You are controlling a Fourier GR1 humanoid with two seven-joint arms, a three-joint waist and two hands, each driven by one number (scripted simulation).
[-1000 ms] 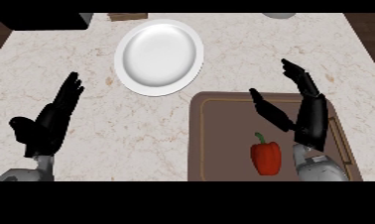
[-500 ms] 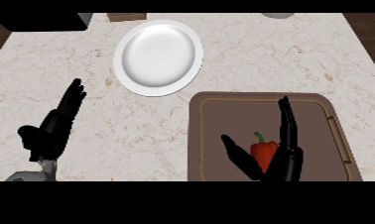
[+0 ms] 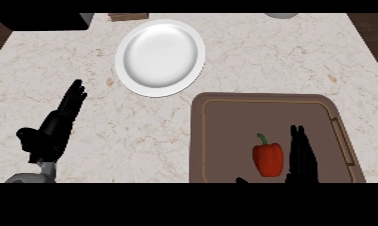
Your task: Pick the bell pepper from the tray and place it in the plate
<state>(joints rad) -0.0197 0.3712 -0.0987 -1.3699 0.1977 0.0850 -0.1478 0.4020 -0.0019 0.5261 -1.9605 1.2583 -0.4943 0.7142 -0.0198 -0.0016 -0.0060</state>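
A red bell pepper [image 3: 268, 158] with a green stem lies on the brown tray [image 3: 221, 135] at the lower right. My right hand [image 3: 301, 160] comes up from the bottom edge just right of the pepper, fingers straight and open, its thumb tip low to the pepper's left; whether it touches the pepper I cannot tell. The white plate [image 3: 160, 57] sits on the marble counter above and left of the tray, with nothing on it. At the lower left my left hand [image 3: 55, 127] rests open, fingers up.
A dark block [image 3: 44, 20] fills the counter's top left corner. A small brown item [image 3: 129, 17] and a grey round object [image 3: 282, 15] show at the far edge. Bare marble lies between the plate and my left hand.
My right hand has swung from the tray's right side to down around the pepper, then dropped lower toward the bottom edge. The view has not shifted. The left hand stays at the lower left.
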